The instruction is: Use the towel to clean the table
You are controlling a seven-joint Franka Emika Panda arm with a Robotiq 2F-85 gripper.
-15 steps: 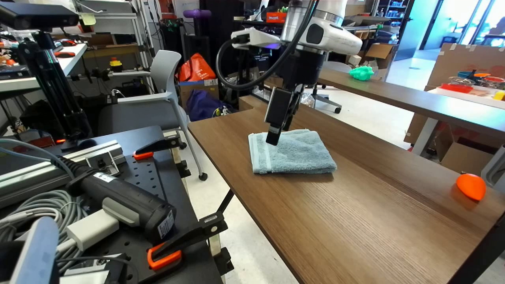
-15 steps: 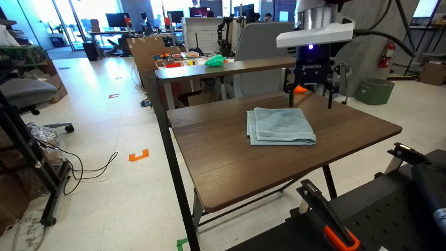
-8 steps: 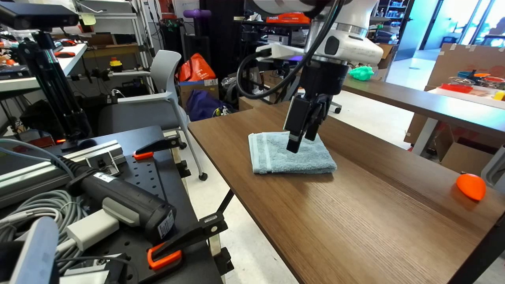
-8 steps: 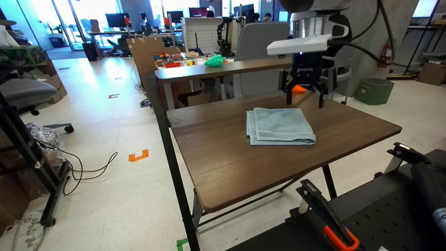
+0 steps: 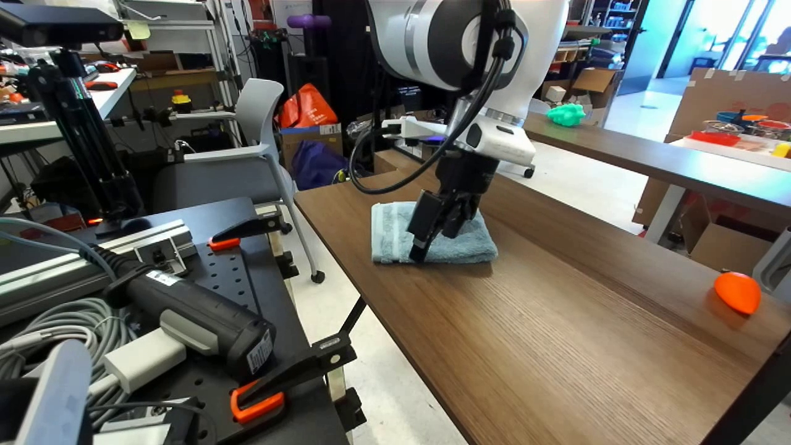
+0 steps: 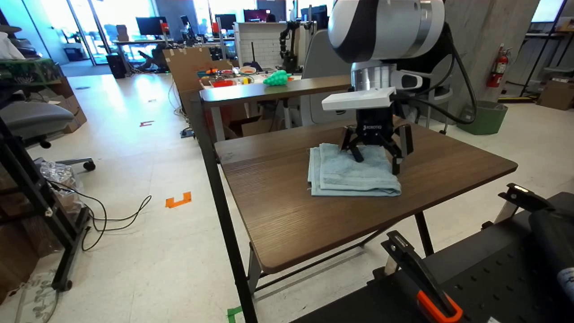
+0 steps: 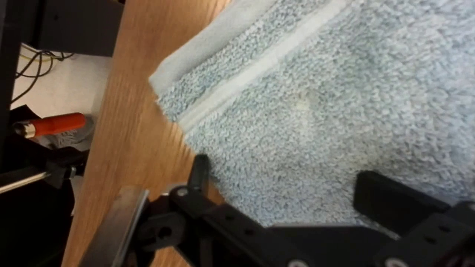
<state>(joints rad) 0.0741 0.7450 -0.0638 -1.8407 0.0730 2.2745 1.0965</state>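
1. So, with twelve at the top of each view, we start at the gripper (image 6: 377, 165): its fingers (image 7: 386, 200) stand spread, one at the edge of the towel (image 6: 352, 176) and one over its pile, with nothing pinched that we can see.
2. The towel lies folded on the table (image 5: 556, 327), under the gripper; in the wrist view its banded corner points to ten o'clock.
3. We judge the step as taking hold (or bearing down to wipe; we cannot tell which). Next, we would close on the layers or press evenly, then sweep.
4. In an exterior view the table's long edge runs near the towel at eight o'clock, with a black bench (image 5: 262, 266) beyond a gap; we would sweep toward four, where more wood shows.
5. Farther out, an orange object (image 5: 738, 292) rests on the table between three and four; toward two, a second table (image 5: 655, 154) carries a green lump (image 5: 565, 115).
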